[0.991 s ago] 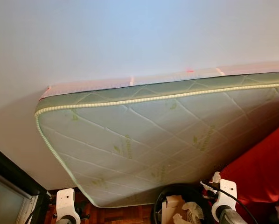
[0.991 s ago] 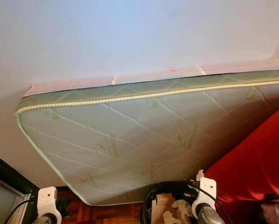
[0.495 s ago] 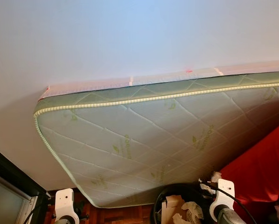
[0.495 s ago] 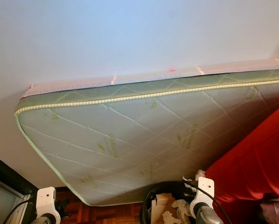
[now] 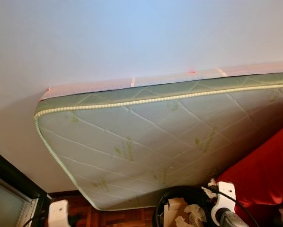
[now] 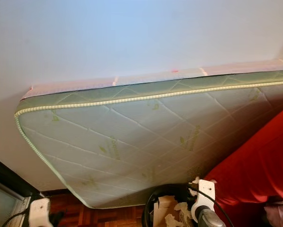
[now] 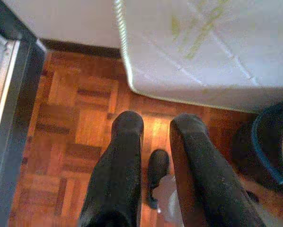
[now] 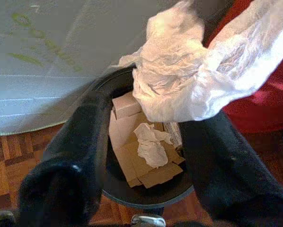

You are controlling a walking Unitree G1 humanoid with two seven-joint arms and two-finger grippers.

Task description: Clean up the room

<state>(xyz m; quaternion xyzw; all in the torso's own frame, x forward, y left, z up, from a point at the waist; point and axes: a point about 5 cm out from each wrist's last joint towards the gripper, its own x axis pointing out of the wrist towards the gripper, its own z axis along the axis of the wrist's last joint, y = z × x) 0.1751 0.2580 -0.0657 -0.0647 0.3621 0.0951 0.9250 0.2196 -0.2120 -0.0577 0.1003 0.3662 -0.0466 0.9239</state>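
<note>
A: Head views first. What's there?
B: Mattress [image 5: 155, 137] leaning on the wall, mid frame. Red fabric [image 5: 264, 175] lower right. Black bin [image 5: 179, 210] at bottom centre with cardboard and crumpled paper inside. Right gripper's white wrist at bottom right beside the bin rim, left arm's at bottom left.

A: Left wrist view?
B: Left gripper [image 7: 154, 125] hangs over the parquet floor [image 7: 75, 123], fingers slightly spread, nothing between them. A small dark object [image 7: 156, 177] lies on the floor beneath, can't tell what.

A: Right wrist view?
B: Right gripper [image 8: 146, 113] has its fingers wide open, a white plastic wrapper [image 8: 198, 80], upper right of frame, loose at the right fingertip. Bin opening sits directly beyond the fingers, centre frame, cardboard scraps [image 8: 137, 156] already in it.

A: Progress?
B: Partway, I'd say. Some trash already binned; the wrapper is loose above the bin, not gripped. Probably drop it next, then check the floor item.
</note>
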